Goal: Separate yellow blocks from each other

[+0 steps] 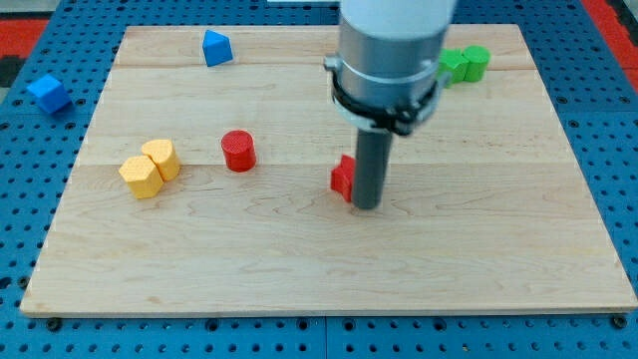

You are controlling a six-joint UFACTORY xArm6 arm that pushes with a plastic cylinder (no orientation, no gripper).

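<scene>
Two yellow blocks sit touching at the view's left of the wooden board: one yellow block lower left and another yellow block up and right of it. My tip is near the board's middle, far to the right of them. It stands right beside a red block, which is partly hidden by the rod.
A red cylinder stands between the yellow pair and my tip. A blue block is at the board's top left. Two green blocks are at the top right. Another blue block lies off the board at left.
</scene>
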